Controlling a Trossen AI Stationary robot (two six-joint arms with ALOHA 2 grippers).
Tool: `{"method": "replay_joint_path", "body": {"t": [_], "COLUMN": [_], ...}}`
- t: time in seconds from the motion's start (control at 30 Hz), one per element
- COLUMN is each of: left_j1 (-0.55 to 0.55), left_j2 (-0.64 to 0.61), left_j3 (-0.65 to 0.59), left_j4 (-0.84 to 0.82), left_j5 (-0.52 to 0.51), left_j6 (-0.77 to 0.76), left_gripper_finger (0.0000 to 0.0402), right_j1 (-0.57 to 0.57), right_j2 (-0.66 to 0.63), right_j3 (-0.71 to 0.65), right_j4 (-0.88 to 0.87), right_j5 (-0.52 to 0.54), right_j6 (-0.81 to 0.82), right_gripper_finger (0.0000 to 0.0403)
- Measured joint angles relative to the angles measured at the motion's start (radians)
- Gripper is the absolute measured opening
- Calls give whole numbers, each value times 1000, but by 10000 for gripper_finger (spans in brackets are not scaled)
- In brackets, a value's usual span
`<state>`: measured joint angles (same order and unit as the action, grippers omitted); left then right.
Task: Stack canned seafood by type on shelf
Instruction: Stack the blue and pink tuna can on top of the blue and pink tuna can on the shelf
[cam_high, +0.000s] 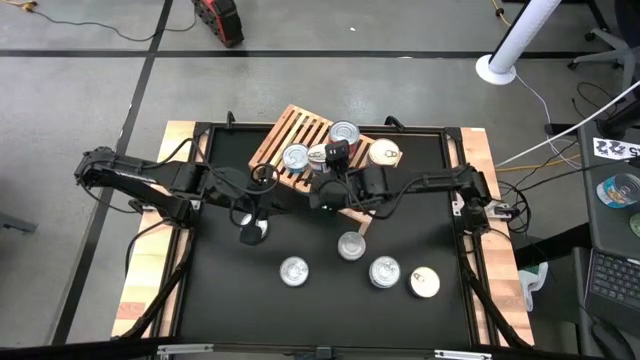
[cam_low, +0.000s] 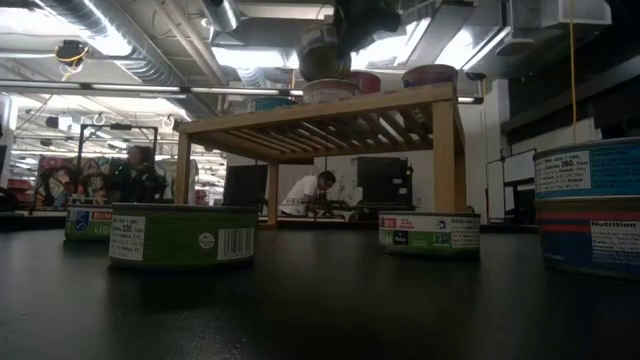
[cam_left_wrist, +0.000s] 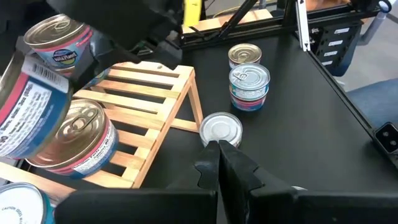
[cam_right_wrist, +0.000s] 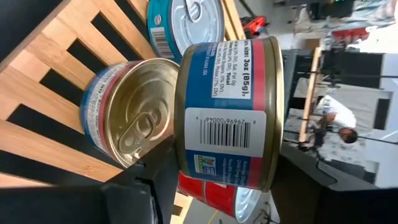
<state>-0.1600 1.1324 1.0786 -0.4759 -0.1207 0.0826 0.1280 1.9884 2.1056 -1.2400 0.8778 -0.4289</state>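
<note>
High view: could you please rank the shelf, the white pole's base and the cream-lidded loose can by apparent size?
1. shelf, clearly largest.
2. white pole's base.
3. cream-lidded loose can, only slightly smaller, so that order is unsure.

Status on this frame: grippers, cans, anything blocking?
Right gripper holds a can over the shelf. Left gripper shut, empty, above the mat. Six cans still on the mat. No obstruction seen.

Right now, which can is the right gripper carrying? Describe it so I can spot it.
Start at the wooden shelf at the table's far edge. Just above its middle hangs the right gripper, shut on the can. Unlike the cans resting flat on the slats, this one is held on its side, barcode showing on a blue-and-pink label.
</note>
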Motion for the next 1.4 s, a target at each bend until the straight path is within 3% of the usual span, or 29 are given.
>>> {"method": "replay_joint_path", "body": {"t": [0.67, 1.03, 1.27, 1.4], "left_j1": [0, 0, 0, 0], "left_j2": [0, 0, 0, 0], "left_j3": [0, 0, 0, 0], "left_j4": [-7, -7, -7, -8], "left_j5": [0, 1, 1, 1], "left_j6": [26, 26, 26, 26], "left_gripper_finger": [2, 4, 2, 4], "right_j1": [-44, -44, -44, -44], "right_j2": [-2, -2, -2, -2], "right_j3": [0, 0, 0, 0], "right_j4": [-42, -43, -46, -46], "right_j5": [-134, -141, -154, -105], "right_j6": [0, 0, 0, 0], "right_gripper_finger": [202, 203, 258, 298]}}
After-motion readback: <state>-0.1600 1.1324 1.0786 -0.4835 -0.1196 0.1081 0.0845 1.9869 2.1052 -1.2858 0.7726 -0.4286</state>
